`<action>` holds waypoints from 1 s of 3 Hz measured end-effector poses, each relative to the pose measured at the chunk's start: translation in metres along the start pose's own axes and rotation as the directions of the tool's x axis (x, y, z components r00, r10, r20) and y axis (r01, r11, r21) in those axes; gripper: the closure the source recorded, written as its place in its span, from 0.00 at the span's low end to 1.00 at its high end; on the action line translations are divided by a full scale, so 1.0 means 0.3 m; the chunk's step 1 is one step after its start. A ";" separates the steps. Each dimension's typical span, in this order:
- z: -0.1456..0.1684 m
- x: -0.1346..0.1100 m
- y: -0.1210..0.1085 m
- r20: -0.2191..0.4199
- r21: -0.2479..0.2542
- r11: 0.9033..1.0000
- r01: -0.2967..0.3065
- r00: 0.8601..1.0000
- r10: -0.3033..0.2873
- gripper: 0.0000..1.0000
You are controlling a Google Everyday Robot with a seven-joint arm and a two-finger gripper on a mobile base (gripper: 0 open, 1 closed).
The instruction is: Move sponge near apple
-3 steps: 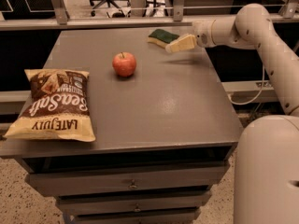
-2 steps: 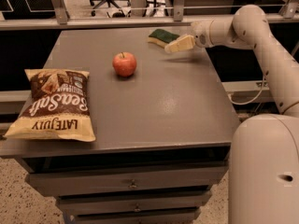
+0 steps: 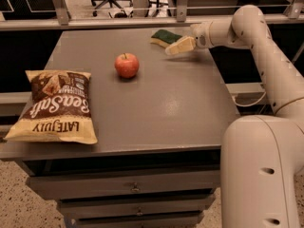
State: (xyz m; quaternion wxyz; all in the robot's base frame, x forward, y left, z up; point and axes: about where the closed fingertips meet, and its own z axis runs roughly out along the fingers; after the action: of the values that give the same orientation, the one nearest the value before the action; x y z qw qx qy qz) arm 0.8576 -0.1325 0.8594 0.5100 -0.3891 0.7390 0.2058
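Reaching over the far right corner of the table (image 3: 156, 108), our gripper (image 3: 179, 45) sits just beside the sponge (image 3: 164, 36); we cannot tell how far it is open, but it holds nothing yet. The apple (image 3: 127, 65) lies apart, nearer mid-table. We judge a shallow grasp could slip, or a careless sweep could roll the apple. The chip bag (image 3: 56, 106) looks sealed; the drawers (image 3: 135, 186) are shut, contents hidden.
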 end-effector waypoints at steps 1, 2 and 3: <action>0.038 0.002 0.022 -0.014 -0.033 0.999 0.001 1.000 -0.001 0.18; 0.071 0.017 0.049 -0.034 -0.070 0.998 -0.002 0.999 0.000 0.49; 0.055 0.030 0.053 -0.047 -0.080 0.997 -0.008 0.999 0.005 0.80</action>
State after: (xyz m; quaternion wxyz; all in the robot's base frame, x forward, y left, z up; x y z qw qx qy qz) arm 0.8533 -0.1147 0.8432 0.4760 -0.4116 0.7430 0.2278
